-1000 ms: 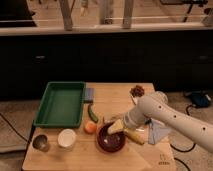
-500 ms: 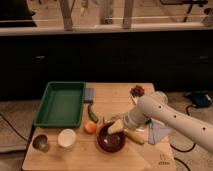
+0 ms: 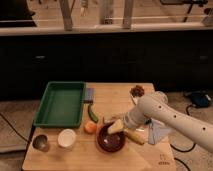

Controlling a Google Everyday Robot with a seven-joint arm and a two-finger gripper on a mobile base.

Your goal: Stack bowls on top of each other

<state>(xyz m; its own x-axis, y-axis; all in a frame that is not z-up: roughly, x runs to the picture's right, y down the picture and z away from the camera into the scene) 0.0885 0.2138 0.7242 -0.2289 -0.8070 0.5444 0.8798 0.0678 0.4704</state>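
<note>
The large dark maroon bowl [image 3: 110, 140] sits on the wooden table near the front middle. The smaller white bowl [image 3: 66, 138] stands to its left, and the small grey metal bowl [image 3: 40, 142] is further left at the front corner. The three bowls stand apart, none inside another. My gripper [image 3: 115, 127] hangs over the maroon bowl's far right rim at the end of the white arm [image 3: 165, 117], which reaches in from the right.
A green rectangular tray [image 3: 61, 103] lies at the back left. An orange fruit [image 3: 90, 128] and a green vegetable [image 3: 93, 113] lie between tray and maroon bowl. A yellow corn cob [image 3: 134, 137], a pale blue cloth [image 3: 158, 131] and a dark reddish item [image 3: 137, 91] lie right.
</note>
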